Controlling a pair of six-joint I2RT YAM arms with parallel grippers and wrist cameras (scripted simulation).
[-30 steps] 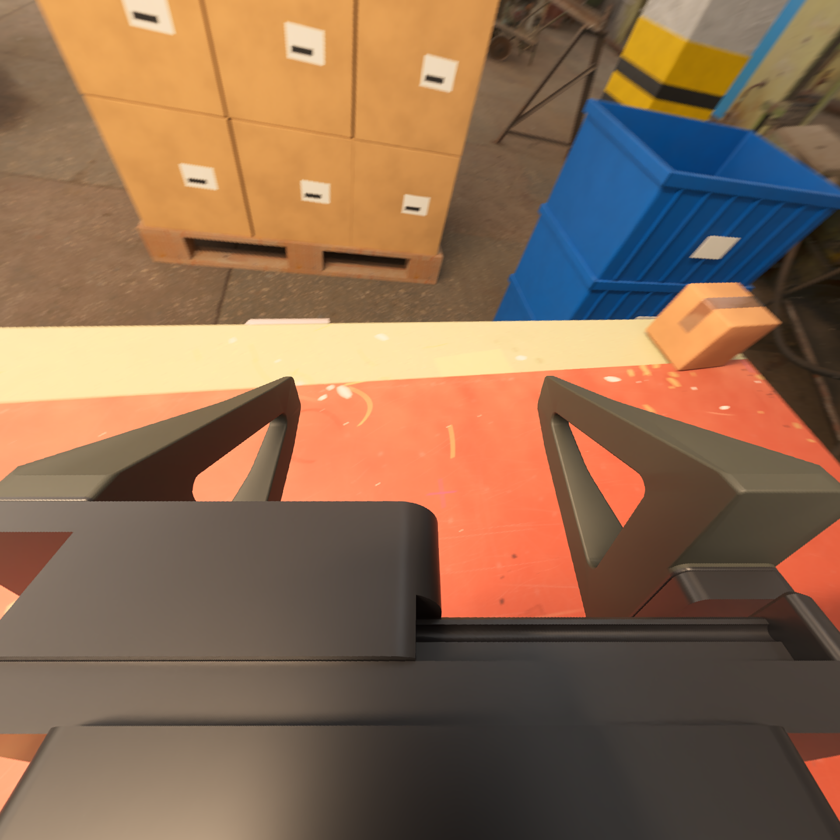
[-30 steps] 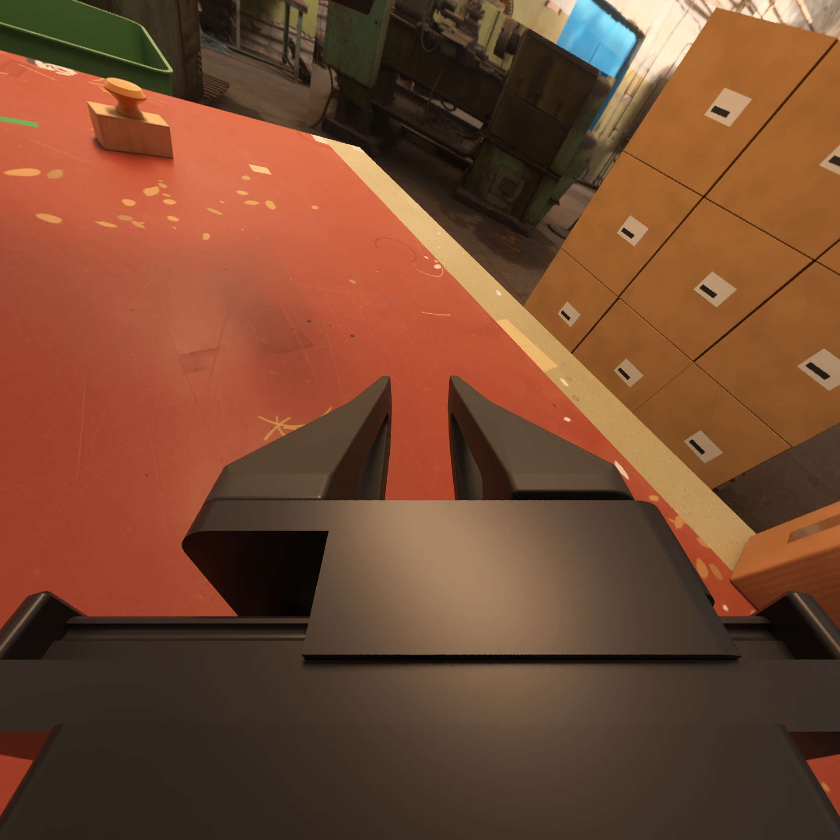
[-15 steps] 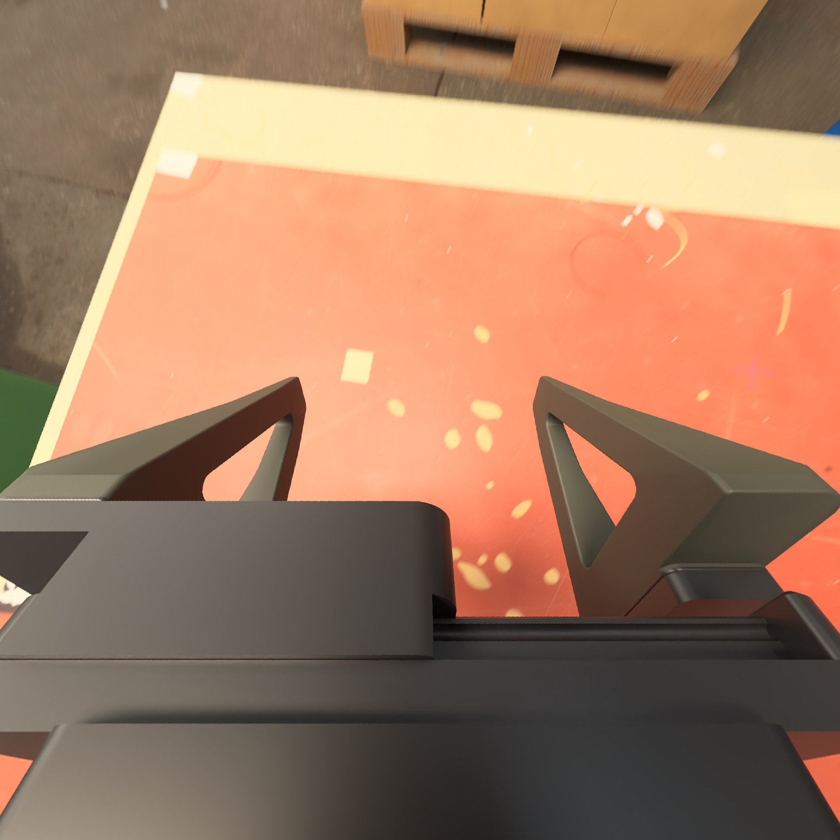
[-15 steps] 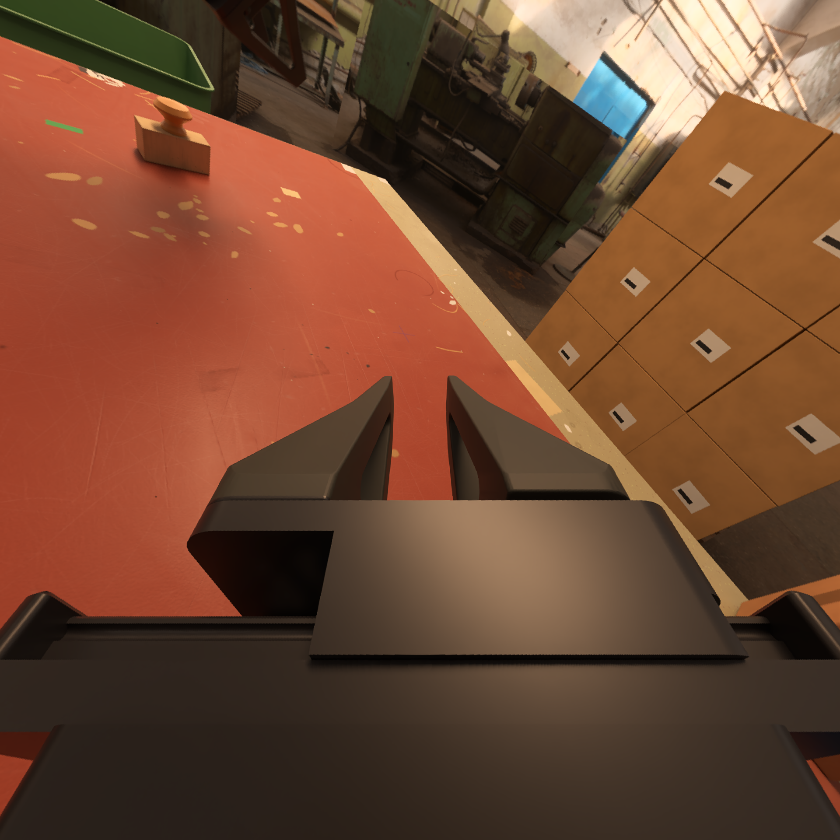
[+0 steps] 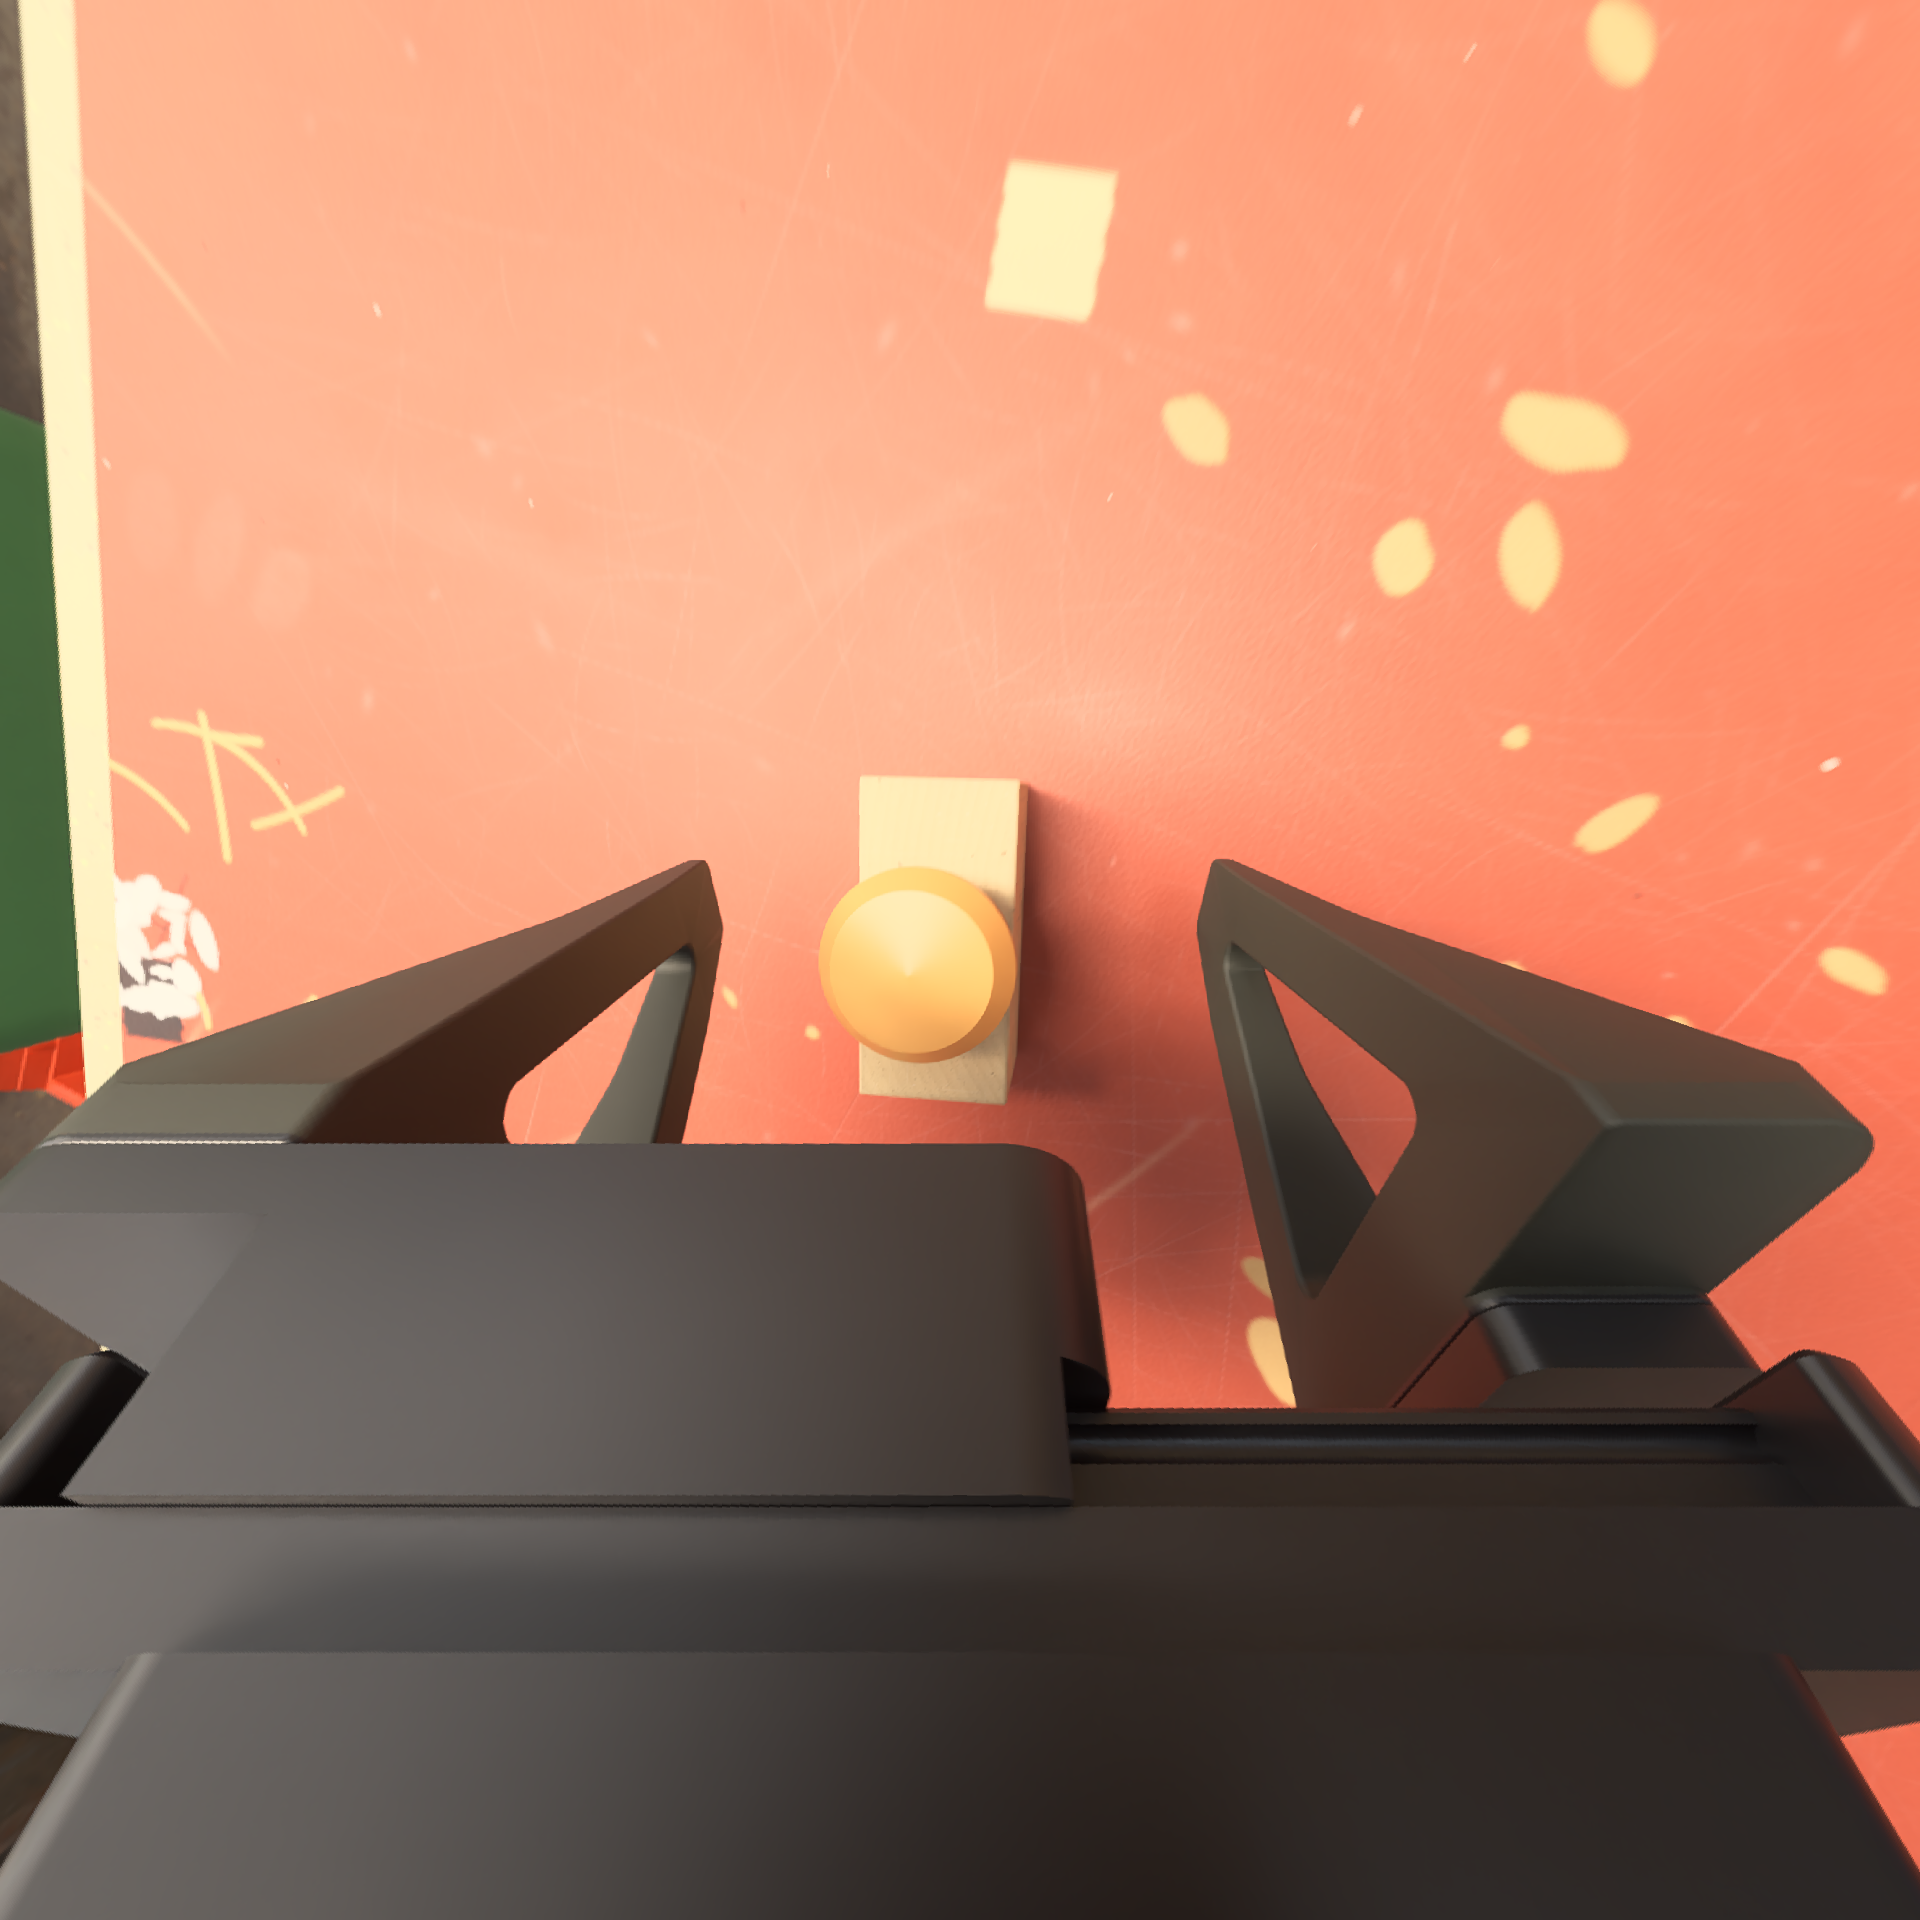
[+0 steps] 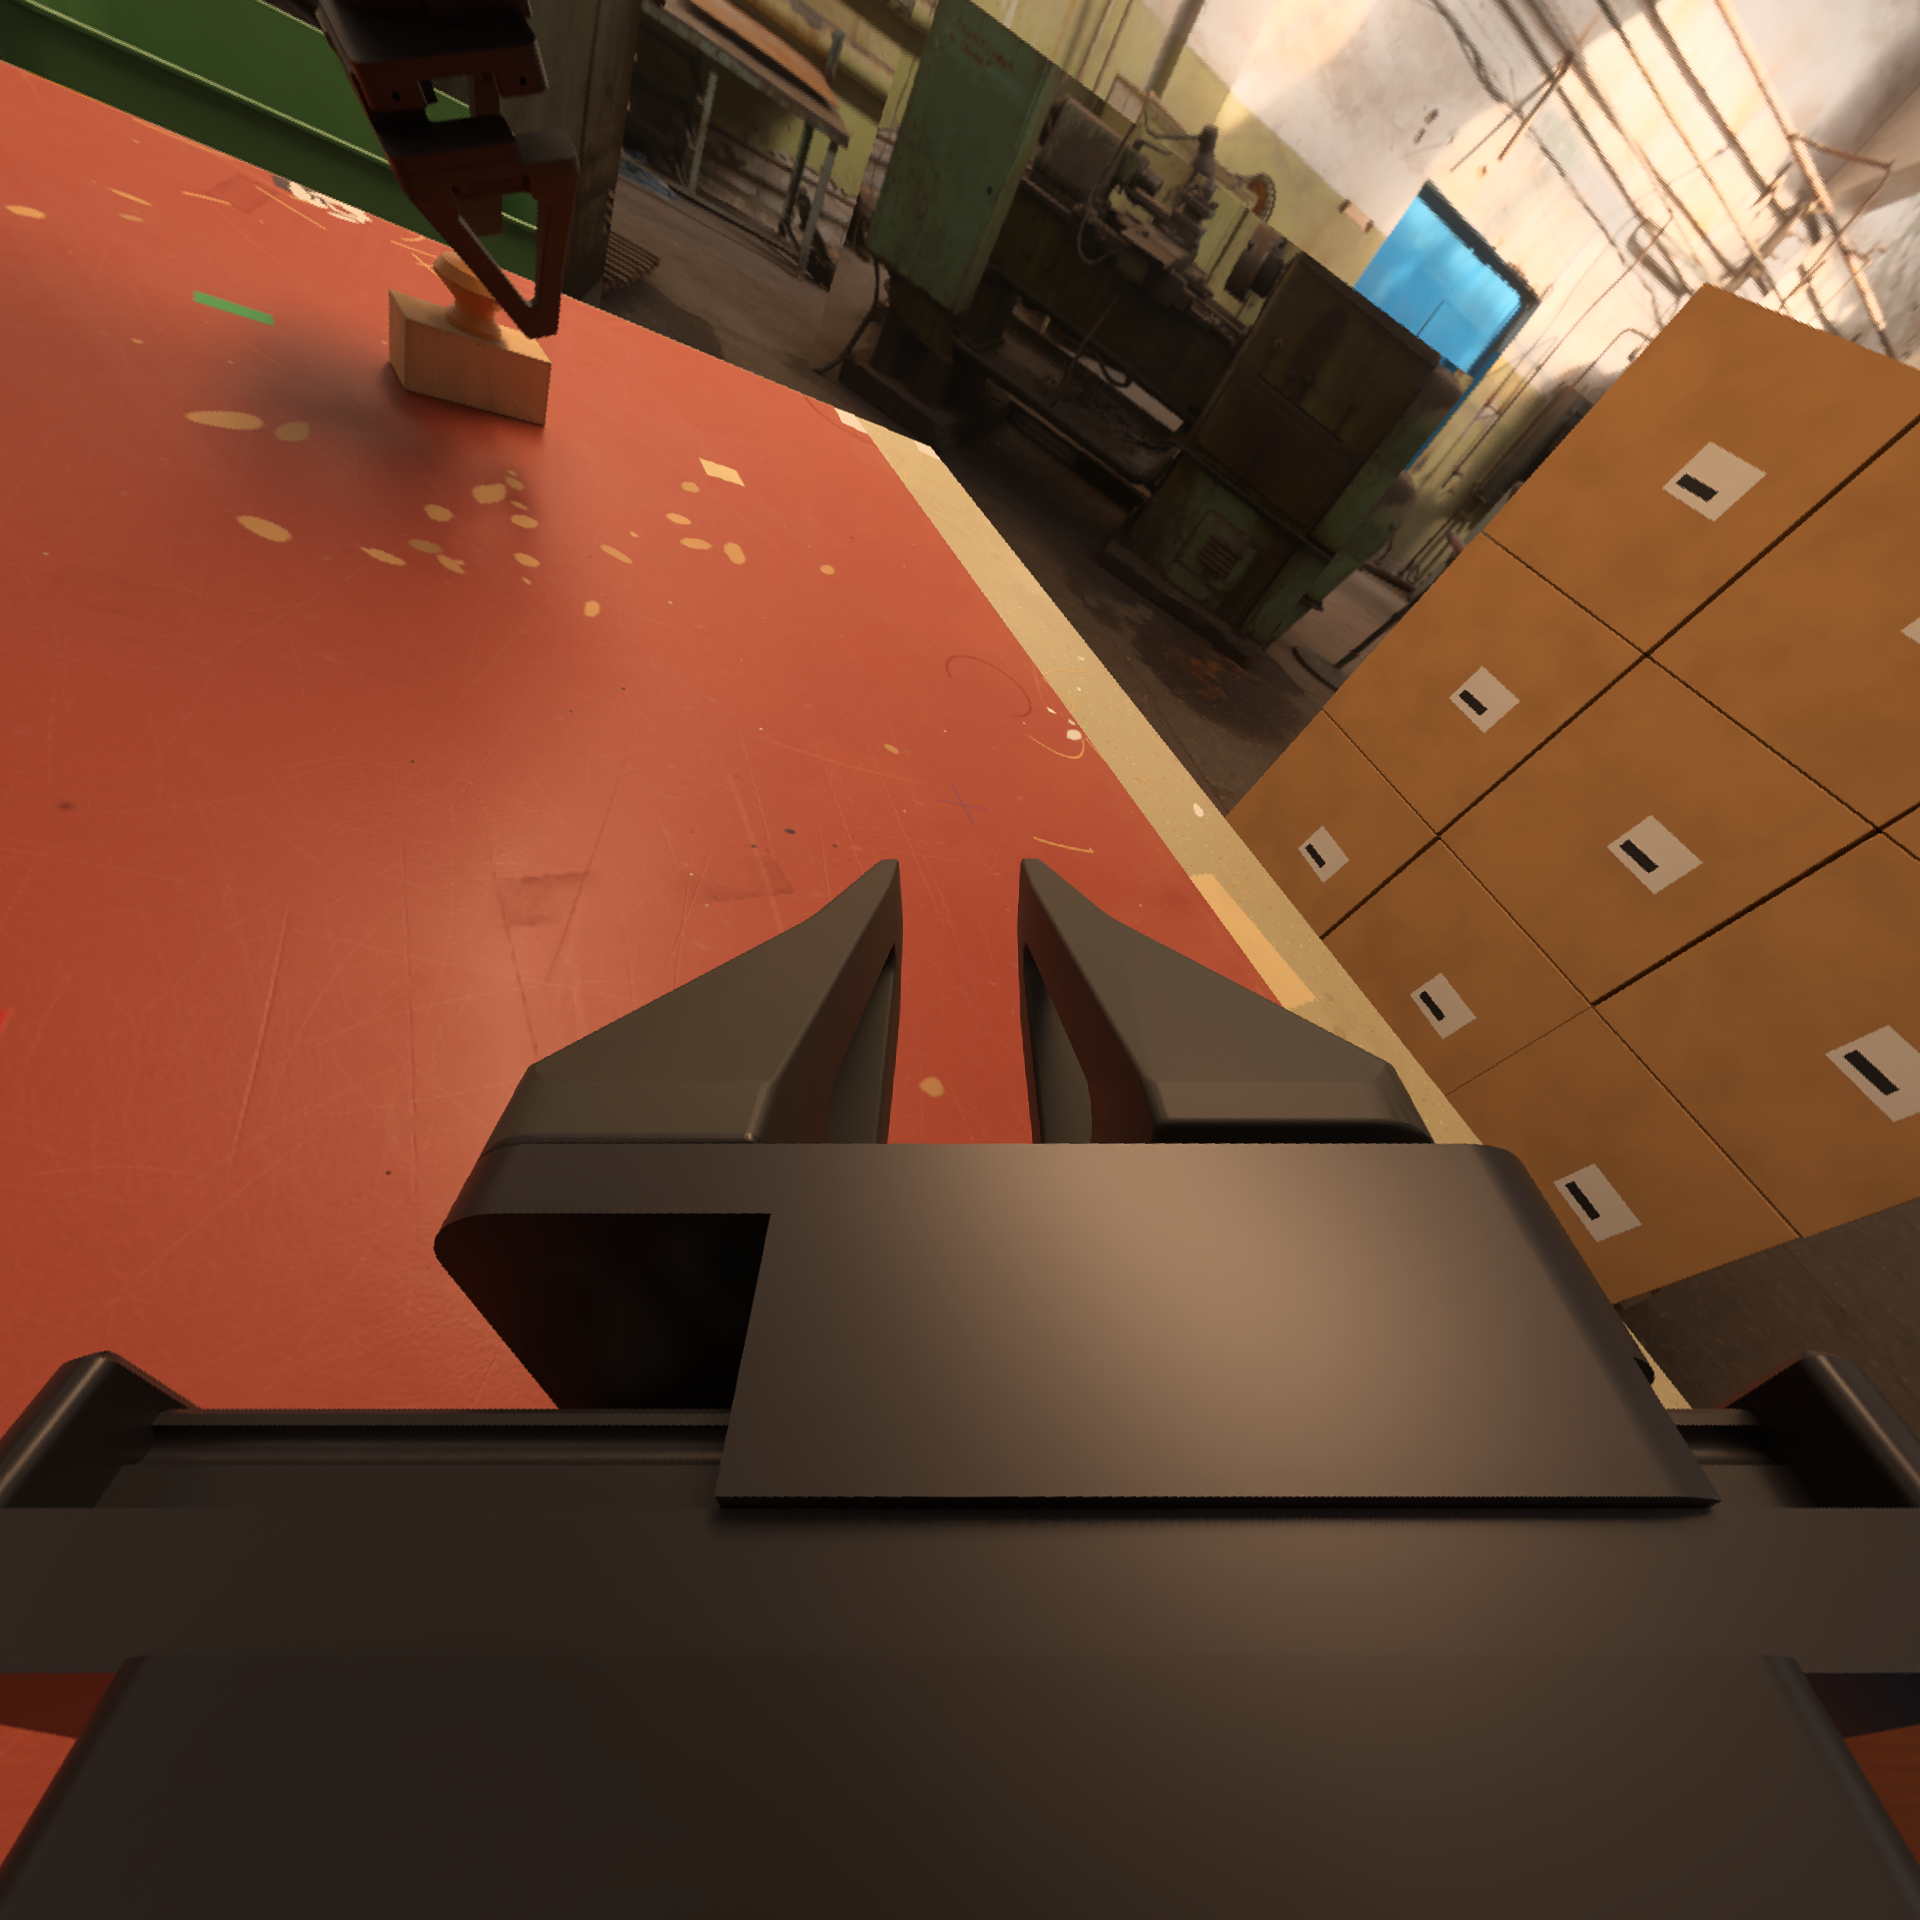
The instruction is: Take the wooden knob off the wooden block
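Observation:
A pale wooden block lies on the red table top, with a round orange-tan wooden knob standing in it. My left gripper points straight down over it and is open. The knob sits between its two fingers without touching either. The right wrist view shows the same at far top left: the left gripper straddles the knob on the block. My right gripper is partly open and empty, low over the table, far from the block.
A green bin stands past the table's pale left edge, close to the block, and also shows in the right wrist view. Stacked cardboard boxes and old green machinery stand beyond the table's far edge.
My left gripper has tipped down and swung left over the block, still open. The knob now lies between its fingers. My right gripper has stayed partly open and shifted slightly.

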